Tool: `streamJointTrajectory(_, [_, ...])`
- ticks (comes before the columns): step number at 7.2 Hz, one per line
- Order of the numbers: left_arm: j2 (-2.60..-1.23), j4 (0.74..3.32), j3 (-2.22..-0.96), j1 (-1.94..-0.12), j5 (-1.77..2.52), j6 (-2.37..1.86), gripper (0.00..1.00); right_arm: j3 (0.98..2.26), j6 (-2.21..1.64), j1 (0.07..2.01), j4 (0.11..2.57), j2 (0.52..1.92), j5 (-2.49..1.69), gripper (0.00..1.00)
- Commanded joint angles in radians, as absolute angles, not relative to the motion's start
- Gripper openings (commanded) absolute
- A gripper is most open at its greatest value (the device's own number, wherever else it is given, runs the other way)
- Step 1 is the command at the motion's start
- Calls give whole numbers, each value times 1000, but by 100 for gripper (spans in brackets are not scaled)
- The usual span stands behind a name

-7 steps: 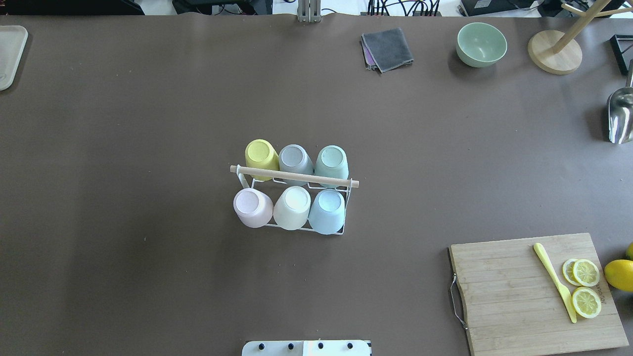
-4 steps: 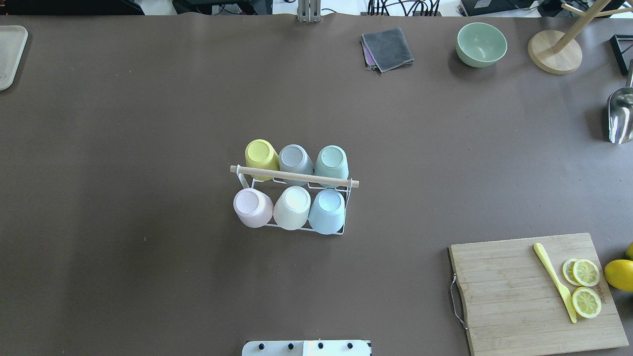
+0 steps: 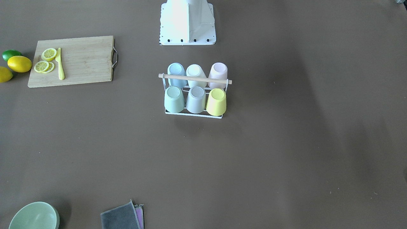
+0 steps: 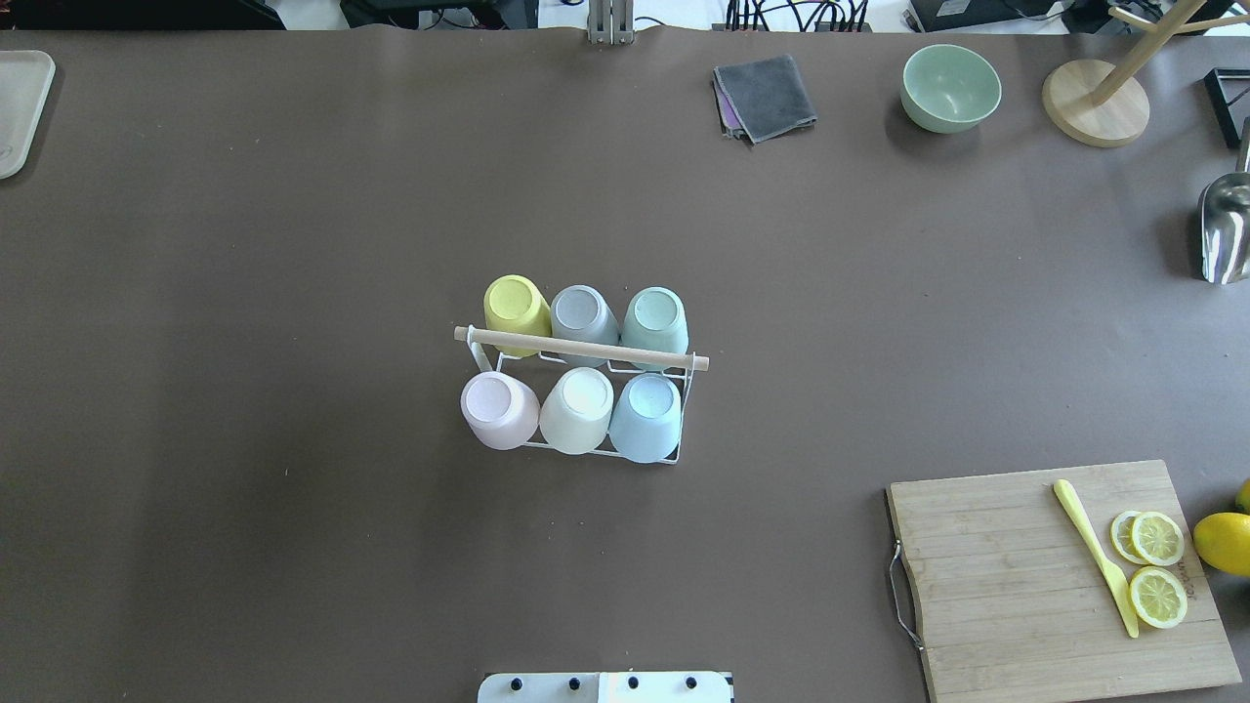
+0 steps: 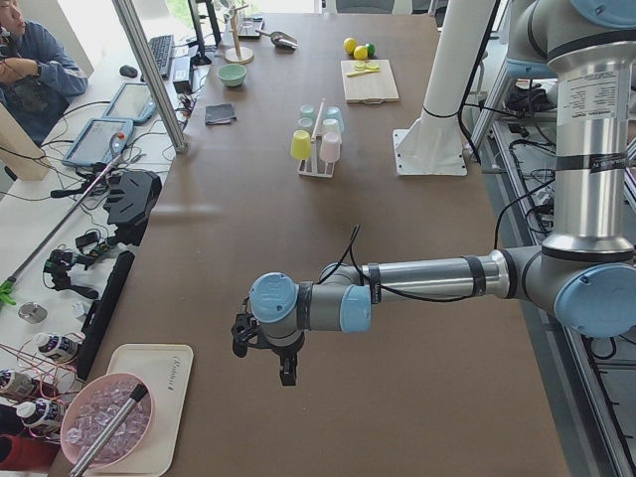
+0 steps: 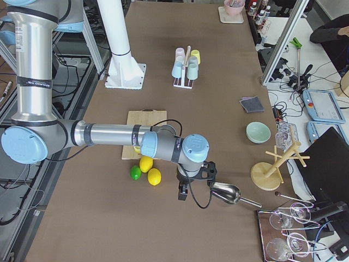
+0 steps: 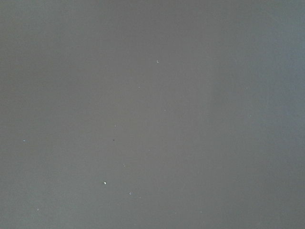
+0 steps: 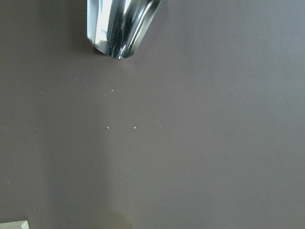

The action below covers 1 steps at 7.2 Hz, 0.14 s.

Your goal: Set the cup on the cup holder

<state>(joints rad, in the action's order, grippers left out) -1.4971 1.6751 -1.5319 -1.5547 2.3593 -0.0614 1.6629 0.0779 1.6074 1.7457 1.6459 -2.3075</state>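
The white wire cup holder (image 4: 581,349) with a wooden rod handle stands mid-table, also in the front view (image 3: 195,78). Several pastel cups sit upside down on its prongs, among them a yellow cup (image 4: 515,305), a pink cup (image 4: 498,410) and a blue cup (image 4: 646,418). My left gripper (image 5: 286,373) hangs over bare table far from the holder, seen only in the exterior left view; it is open. My right gripper (image 6: 182,195) hangs beside a metal scoop (image 6: 226,194), seen only in the exterior right view; it is open.
A wooden cutting board (image 4: 1016,586) with lemon slices and a yellow knife (image 4: 1094,555) lies at the front right. A green bowl (image 4: 950,88), a grey cloth (image 4: 765,96), a wooden stand (image 4: 1094,103) and the scoop (image 4: 1226,229) are at the far right. A tray (image 4: 18,107) is far left.
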Motion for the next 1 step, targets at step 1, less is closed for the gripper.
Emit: streamJointTrajectory(1, [-1499, 1675, -1531, -1555, 2359, -61, 99, 1660, 77, 1608, 1746, 1646, -2309, 100])
